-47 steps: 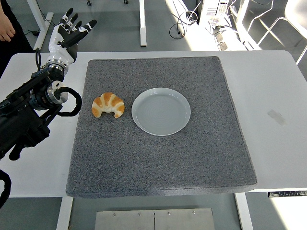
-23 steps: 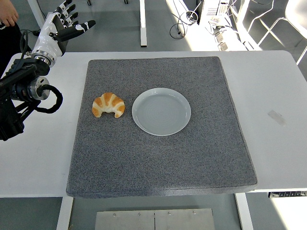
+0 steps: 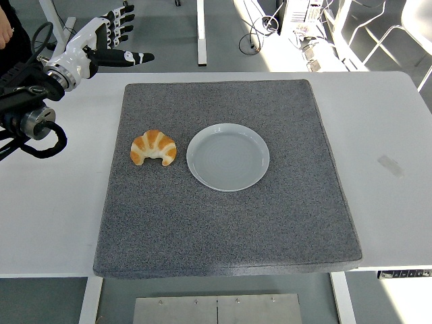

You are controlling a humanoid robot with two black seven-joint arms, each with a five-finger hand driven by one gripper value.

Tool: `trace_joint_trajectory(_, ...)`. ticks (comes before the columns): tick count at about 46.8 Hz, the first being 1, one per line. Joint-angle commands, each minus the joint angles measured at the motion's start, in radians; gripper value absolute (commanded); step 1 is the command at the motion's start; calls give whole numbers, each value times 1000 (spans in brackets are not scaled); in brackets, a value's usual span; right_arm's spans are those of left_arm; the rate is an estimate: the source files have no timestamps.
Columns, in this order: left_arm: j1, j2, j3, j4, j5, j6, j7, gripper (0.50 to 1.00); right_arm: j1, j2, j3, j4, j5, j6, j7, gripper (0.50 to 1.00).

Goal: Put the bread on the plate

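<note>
Bread (image 3: pixel 153 147), a croissant lying just left of the plate (image 3: pixel 228 156) on the grey mat (image 3: pixel 223 223), looks light, soft and flaky, best cradled gently across its thick middle; left hand (image 3: pixel 111 42) spread, empty, far beyond it.

Grey floor beyond a white table (image 3: pixel 398 121).
White desk legs (image 3: pixel 200 32) stand behind; cables (image 3: pixel 260 30) trail across the sunlit floor at upper right.

Golden-brown striped bread (image 3: pixel 153 147); pale grey-blue plate (image 3: pixel 228 156); speckled dark grey mat (image 3: pixel 223 229); white table (image 3: pixel 385 121).
</note>
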Motion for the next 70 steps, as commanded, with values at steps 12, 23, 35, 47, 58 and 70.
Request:
trace_joint_trajectory(12, -102, 67, 157, -132, 139, 7, 10, 958, 0, 0, 0, 0, 0, 0, 0, 1000)
trace_joint_trajectory(23, -130, 77, 252, -184, 271, 8, 44, 958, 0, 0, 0, 0, 0, 0, 0, 1000)
trace_joint_trajectory(35, -133, 77, 297, -195, 387, 8, 84, 955, 0, 0, 0, 0, 0, 0, 0, 1000)
trace_joint_trajectory(47, -137, 77, 341, -198, 437, 8, 84, 949, 0, 0, 0, 0, 0, 0, 0, 1000)
trace_joint_trajectory(58, -127, 67, 360, -198, 492, 8, 109, 948, 2, 0, 0, 0, 0, 0, 0, 1000)
trace_joint_trajectory(70, -128, 66, 412, -198, 512, 8, 109, 948, 0, 0, 0, 0, 0, 0, 0, 1000)
